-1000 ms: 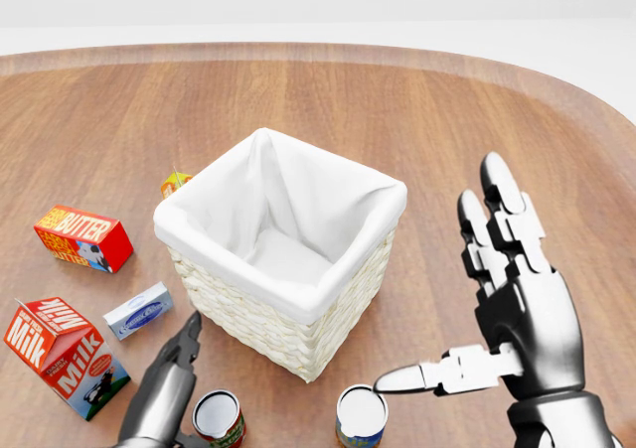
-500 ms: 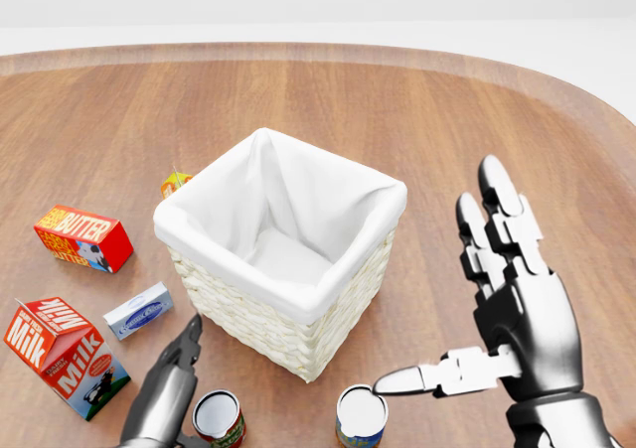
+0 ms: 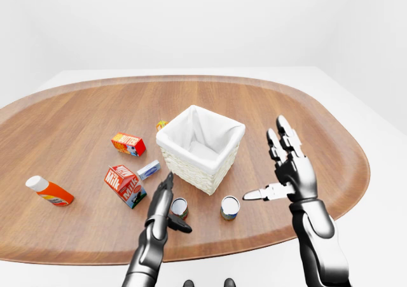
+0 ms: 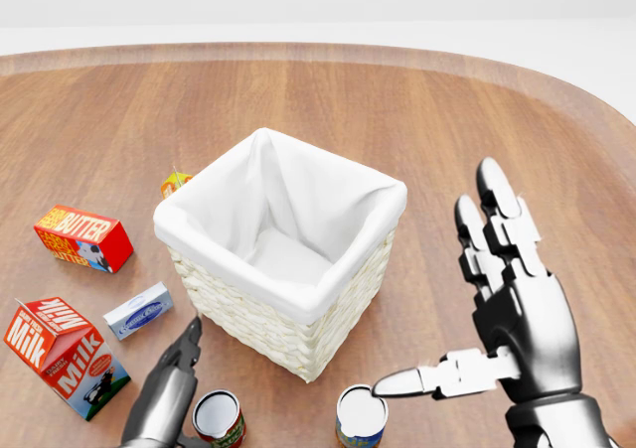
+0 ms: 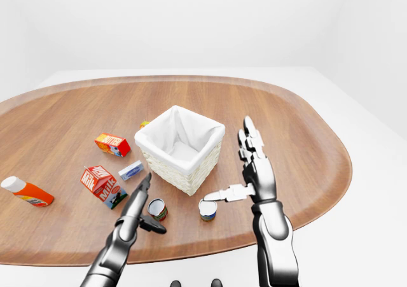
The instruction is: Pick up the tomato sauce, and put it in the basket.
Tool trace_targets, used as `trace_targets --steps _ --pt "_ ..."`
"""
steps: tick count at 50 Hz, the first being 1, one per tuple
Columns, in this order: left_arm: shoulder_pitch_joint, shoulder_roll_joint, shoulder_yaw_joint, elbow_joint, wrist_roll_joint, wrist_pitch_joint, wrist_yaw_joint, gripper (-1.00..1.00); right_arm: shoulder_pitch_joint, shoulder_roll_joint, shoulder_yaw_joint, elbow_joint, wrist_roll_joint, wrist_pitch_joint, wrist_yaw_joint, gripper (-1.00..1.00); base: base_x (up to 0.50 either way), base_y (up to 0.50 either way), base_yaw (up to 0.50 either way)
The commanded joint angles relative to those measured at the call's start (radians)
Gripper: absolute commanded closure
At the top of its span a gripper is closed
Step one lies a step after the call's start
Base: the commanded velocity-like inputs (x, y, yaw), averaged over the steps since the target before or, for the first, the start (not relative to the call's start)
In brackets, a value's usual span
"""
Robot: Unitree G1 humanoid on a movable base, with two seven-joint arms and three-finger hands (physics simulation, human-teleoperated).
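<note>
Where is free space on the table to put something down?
Bare wood lies beyond the basket toward the top edge, and right of the right hand. It is crowded left of the basket: butter box, milk carton, cans.

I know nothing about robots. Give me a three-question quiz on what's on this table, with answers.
1. True or false: the basket holds a can.
2. How many cans stand on the table below the basket in the head view?
3. Which hand's thumb tip is over the blue can: (a) left hand or (b) right hand?

Key:
1. False; only its white liner shows inside.
2. Two: the red can and the blue can.
3. (b); its fingers are spread open.
</note>
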Motion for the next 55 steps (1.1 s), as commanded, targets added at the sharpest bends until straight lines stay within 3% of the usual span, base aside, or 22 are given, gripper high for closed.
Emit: trace_targets --steps 1,24,55 --pt "-0.007 0.001 0.002 0.02 -0.005 0.0 0.007 -1.0 0.002 0.0 0.001 0.0 -0.001 0.0 0.001 -1.0 0.0 0.0 0.0" --pt "-0.054 0.012 0.017 0.139 -0.029 0.0 0.042 -1.0 0.012 0.002 0.006 -0.006 -0.004 0.0 0.003 -1.0 0.0 0.0 0.0" --pt "-0.061 0.01 0.015 0.112 -0.021 0.0 0.03 -1.0 0.007 0.002 0.003 -0.003 -0.002 0.0 0.003 -1.0 0.0 0.0 0.0"
